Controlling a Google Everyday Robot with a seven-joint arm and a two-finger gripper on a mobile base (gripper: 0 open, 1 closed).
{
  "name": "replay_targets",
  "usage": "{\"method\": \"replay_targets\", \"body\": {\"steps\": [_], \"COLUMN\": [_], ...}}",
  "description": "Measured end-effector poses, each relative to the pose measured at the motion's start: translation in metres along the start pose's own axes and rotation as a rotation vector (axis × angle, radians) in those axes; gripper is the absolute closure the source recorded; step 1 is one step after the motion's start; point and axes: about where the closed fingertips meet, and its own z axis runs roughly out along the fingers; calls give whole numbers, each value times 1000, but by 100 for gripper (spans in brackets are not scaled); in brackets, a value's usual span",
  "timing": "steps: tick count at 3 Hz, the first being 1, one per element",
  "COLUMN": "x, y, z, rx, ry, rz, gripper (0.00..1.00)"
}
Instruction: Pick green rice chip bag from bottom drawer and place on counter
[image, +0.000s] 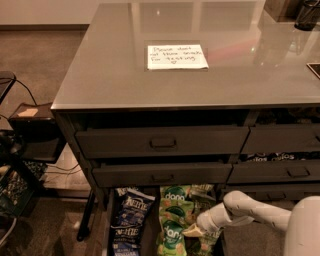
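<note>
Pointing gripper (194, 231) at green "dang" bag (172, 216)

White rectangular paper note (177, 56) on the glossy grey counter (110, 75), set back from the front edge and nearer the left edge: handwritten, read as "Please don't eat these snacks, for testing", with a small heart beneath. The middle words were partly uncertain.

Dark blue crisp bag (129, 215) in the open bottom drawer (111, 225), below the front edge: brand "Kettle", printed twice.

Green rice chip bag (174, 212) beside it: brand "dang", seen twice.

The gripper (196, 230) rested at the green bag and carried no marking.

Dark packets (270, 157) in the right-hand drawer showed white lettering, not legible.
</note>
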Motion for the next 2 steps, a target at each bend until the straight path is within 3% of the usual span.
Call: {"method": "replay_targets", "body": {"steps": [2], "x": [-52], "y": [-5], "z": [-52], "rx": [70], "ry": [-53], "rz": [56], "gripper": [100]}}
